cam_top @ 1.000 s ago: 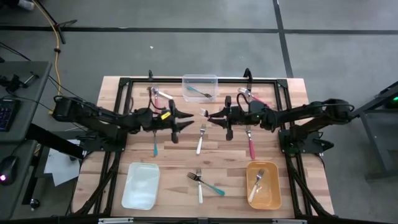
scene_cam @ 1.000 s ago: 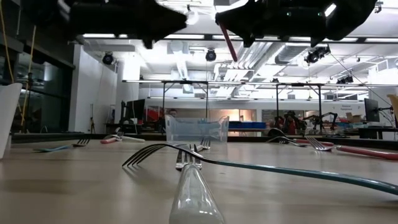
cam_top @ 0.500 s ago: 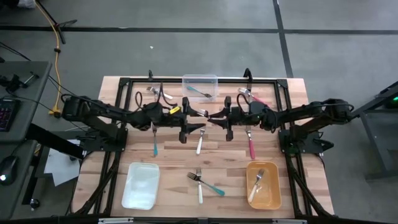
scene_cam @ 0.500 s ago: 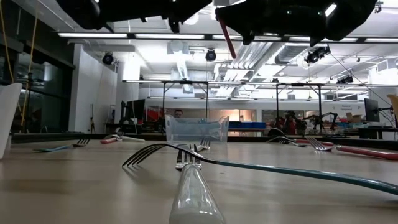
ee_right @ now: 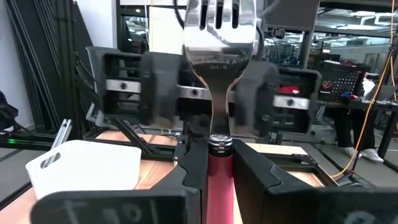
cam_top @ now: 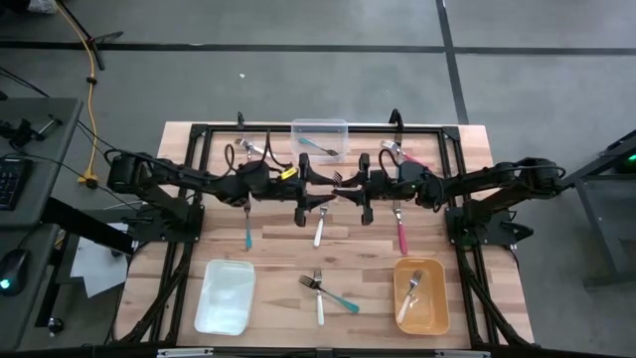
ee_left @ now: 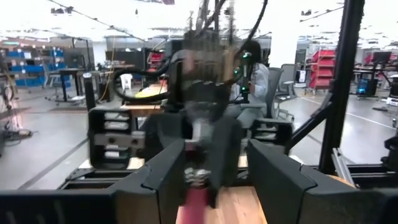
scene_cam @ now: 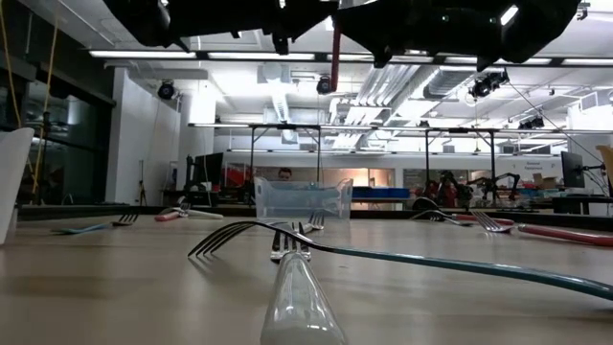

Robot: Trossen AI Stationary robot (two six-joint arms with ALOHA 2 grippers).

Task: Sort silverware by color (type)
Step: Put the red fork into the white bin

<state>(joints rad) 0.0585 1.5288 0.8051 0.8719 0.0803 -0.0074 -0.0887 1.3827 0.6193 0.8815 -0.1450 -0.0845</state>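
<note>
A: Jaws first. Right gripper, centre of the high view: clenched on a pink-handled fork. Its wrist view shows the pink handle pinched between the two dark fingers, silver head standing upright past them.

B: Left gripper?

A: Facing the right one, just beside it at centre frame. Jaws spread; the left wrist view shows the two fingers standing apart either side of the same fork's pink handle. Contact cannot be told.

B: Containers?

A: Clear tub at the top centre edge of the table: one teal-handled fork inside. Orange tray at lower right: one white-handled fork lying in it. White tray at lower left: cannot tell any contents.

B: Loose forks on the boards?

A: Teal fork left of centre, under the left arm. White fork just below the grippers. Pink fork right of centre. Crossed pair at lower centre: white-handled and teal-handled. Another pink fork at upper right, partly hidden by the right arm. Two more pieces crossed at upper left: white-handled and pink-handled.
</note>
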